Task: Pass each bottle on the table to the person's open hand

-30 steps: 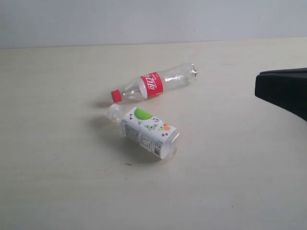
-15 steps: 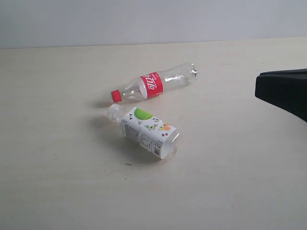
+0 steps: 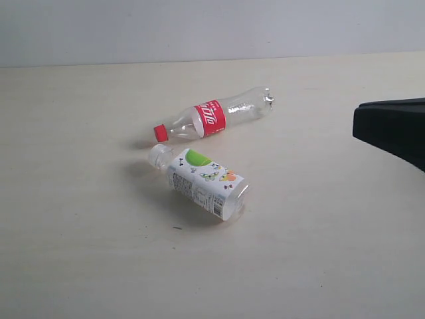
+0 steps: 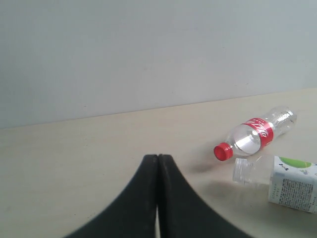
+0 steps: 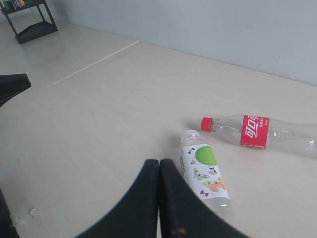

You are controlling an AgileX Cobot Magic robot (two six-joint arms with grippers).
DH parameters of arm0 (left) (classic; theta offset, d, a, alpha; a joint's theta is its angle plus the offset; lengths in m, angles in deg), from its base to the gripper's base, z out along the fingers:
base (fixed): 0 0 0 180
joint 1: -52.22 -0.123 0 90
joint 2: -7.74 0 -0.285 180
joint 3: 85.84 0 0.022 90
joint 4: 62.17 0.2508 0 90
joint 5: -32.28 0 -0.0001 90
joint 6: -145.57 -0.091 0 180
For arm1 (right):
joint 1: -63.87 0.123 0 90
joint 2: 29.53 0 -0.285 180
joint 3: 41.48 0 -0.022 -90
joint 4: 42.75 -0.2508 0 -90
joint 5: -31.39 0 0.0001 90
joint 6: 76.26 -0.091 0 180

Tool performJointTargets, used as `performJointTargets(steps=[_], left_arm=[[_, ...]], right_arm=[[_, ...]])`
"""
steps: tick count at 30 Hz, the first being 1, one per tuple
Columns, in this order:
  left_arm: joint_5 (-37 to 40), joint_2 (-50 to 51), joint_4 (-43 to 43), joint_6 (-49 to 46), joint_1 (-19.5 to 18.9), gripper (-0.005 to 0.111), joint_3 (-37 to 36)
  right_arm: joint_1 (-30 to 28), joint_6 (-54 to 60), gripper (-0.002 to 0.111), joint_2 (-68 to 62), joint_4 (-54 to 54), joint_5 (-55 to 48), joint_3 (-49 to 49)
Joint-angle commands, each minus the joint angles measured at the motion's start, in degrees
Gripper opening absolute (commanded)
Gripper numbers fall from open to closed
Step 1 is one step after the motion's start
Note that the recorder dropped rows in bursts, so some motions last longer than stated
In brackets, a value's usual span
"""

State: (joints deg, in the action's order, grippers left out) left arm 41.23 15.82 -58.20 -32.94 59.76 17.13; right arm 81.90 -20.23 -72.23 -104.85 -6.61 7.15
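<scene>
Nothing shifts. Our left gripper and right gripper hold their jaws together; the white-capped bottle lies on its side in front of the red-capped one, cap pointing away.

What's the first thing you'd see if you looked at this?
Two plastic bottles lie on their sides in the middle of the pale beige table: a clear one with a red cap and red label, and beside it a white-capped one with a white-and-green label. Off to the right, the right arm's black fingers are pressed shut, holding nothing.
</scene>
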Motion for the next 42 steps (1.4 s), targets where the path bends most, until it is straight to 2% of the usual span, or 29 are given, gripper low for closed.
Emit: performJointTargets(steps=[1, 22, 24, 26, 28, 30, 39, 42], left_arm=[[-0.22, -0.29, 0.1, 0.44, -0.16, 0.0, -0.19], [-0.22, -0.29, 0.1, 0.44, -0.16, 0.0, -0.19], [-0.22, -0.29, 0.1, 0.44, -0.16, 0.0, -0.19], [-0.22, -0.29, 0.1, 0.44, -0.16, 0.0, -0.19], [-0.22, -0.29, 0.1, 0.44, -0.16, 0.0, -0.19], [-0.22, -0.29, 0.1, 0.44, -0.16, 0.0, -0.19], [-0.22, -0.29, 0.1, 0.44, -0.16, 0.0, -0.19], [-0.22, -0.29, 0.1, 0.44, -0.16, 0.0, -0.19]], right_arm=[[-0.06, 0.26, 0.0, 0.11, -0.22, 0.23, 0.16], [-0.06, 0.26, 0.0, 0.11, -0.22, 0.24, 0.16], [-0.06, 0.26, 0.001, 0.11, -0.33, 2.52, 0.16], [-0.06, -1.03, 0.01, -1.89, -0.43, 8.69, -0.04], [-0.06, -1.32, 0.021, -6.0, -0.06, 9.46, -1.94], [-0.06, -1.32, 0.028, -10.11, 1.09, 8.77, -4.18], [-0.06, -14.71, 0.055, -35.78, 20.78, -3.39, -25.82], [-0.06, -15.92, 0.059, -42.53, 25.52, -8.56, -32.8]])
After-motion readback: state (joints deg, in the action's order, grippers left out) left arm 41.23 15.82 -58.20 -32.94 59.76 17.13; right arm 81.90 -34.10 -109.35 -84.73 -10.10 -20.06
